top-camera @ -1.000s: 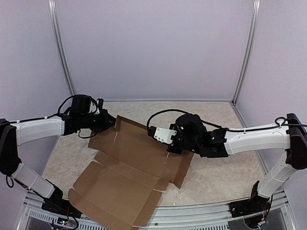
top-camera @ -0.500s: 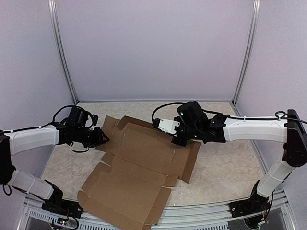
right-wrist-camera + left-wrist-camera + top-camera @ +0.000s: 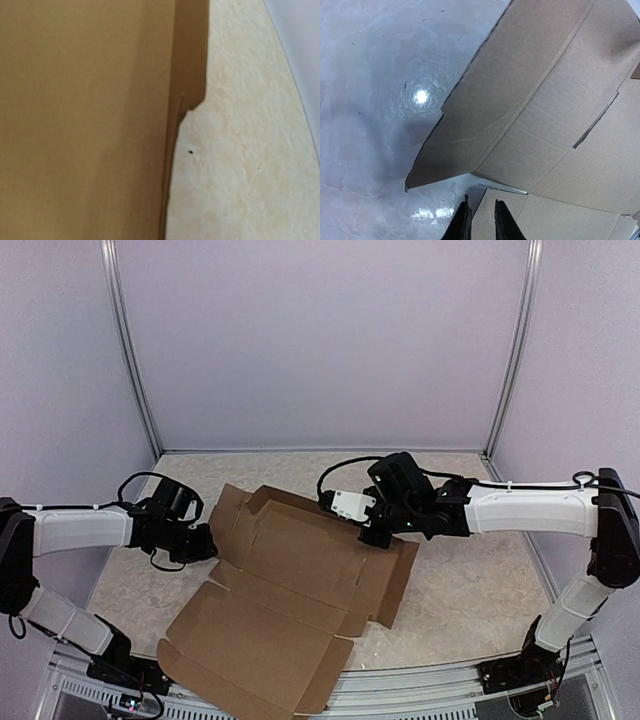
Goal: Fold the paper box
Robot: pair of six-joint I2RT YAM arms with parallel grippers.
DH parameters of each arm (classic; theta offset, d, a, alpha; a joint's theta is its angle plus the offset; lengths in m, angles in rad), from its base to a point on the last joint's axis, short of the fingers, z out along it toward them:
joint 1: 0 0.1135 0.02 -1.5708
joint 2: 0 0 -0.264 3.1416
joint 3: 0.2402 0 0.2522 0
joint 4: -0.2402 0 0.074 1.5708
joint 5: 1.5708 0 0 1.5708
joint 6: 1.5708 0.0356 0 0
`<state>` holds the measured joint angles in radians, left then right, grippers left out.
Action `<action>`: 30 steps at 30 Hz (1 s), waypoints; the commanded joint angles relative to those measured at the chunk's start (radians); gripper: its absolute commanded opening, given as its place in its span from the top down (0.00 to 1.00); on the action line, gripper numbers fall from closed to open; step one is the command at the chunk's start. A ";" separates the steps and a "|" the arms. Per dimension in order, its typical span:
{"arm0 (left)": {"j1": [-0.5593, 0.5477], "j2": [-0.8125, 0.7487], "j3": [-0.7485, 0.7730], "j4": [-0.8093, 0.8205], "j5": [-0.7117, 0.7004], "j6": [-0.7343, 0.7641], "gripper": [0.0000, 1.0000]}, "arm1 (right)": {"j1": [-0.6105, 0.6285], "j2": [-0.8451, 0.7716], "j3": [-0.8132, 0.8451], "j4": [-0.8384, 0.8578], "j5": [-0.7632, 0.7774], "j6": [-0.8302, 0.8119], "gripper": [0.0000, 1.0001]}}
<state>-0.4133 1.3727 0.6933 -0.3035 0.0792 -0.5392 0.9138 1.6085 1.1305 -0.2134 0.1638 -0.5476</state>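
One paper box (image 3: 285,575), L gripper (image 3: 207,542) beside, R gripper (image 3: 373,536) at far edge.

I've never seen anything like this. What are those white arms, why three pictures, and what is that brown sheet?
Those are two robot arms bolted at the near edge of a table, each ending in a two-finger gripper. The wide picture comes from a fixed camera above and behind them. The other two come from small cameras on the wrists. The brown sheet is the paper box, a cardboard cutout with flaps, mostly flat, its left flap seemingly raised. The left gripper sits just beside that flap, fingers close together, holding nothing. The right gripper is over the box's far right edge; whether it grips cannot be seen.
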 commanded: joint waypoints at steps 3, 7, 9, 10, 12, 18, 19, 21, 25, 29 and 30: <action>-0.016 0.035 -0.046 0.000 -0.045 0.001 0.94 | -0.006 0.014 -0.014 -0.020 -0.021 0.018 1.00; -0.020 0.050 -0.063 0.007 -0.064 0.001 1.00 | -0.007 0.019 -0.014 -0.014 -0.021 0.020 1.00; -0.029 0.050 -0.073 0.013 -0.075 0.000 1.00 | -0.006 0.022 -0.013 -0.011 -0.024 0.022 1.00; -0.034 0.049 -0.076 0.010 -0.101 0.000 1.00 | -0.007 0.024 -0.014 -0.011 -0.026 0.022 1.00; -0.042 0.049 -0.077 0.002 -0.131 0.002 1.00 | -0.007 0.027 -0.008 -0.012 -0.026 0.022 1.00; -0.059 0.067 -0.090 0.019 -0.110 0.000 1.00 | -0.007 0.031 -0.006 -0.009 -0.032 0.027 1.00; -0.060 0.067 -0.092 0.024 -0.102 -0.001 1.00 | -0.006 0.032 -0.006 -0.009 -0.034 0.027 1.00; -0.061 0.064 -0.095 0.034 -0.086 -0.002 1.00 | -0.007 0.032 -0.006 -0.008 -0.034 0.028 1.00; -0.061 0.048 -0.101 0.055 -0.006 -0.006 1.00 | -0.007 0.030 -0.007 -0.004 -0.034 0.033 1.00; -0.062 -0.007 -0.114 0.078 0.058 -0.014 1.00 | -0.007 0.034 -0.008 0.000 -0.025 0.036 1.00; -0.063 -0.018 -0.116 0.082 0.083 -0.015 1.00 | -0.006 0.037 -0.008 0.000 -0.023 0.036 1.00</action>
<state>-0.4648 1.4101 0.5926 -0.2703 0.0513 -0.5430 0.9112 1.6230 1.1301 -0.2127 0.1535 -0.5274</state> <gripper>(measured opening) 0.005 0.005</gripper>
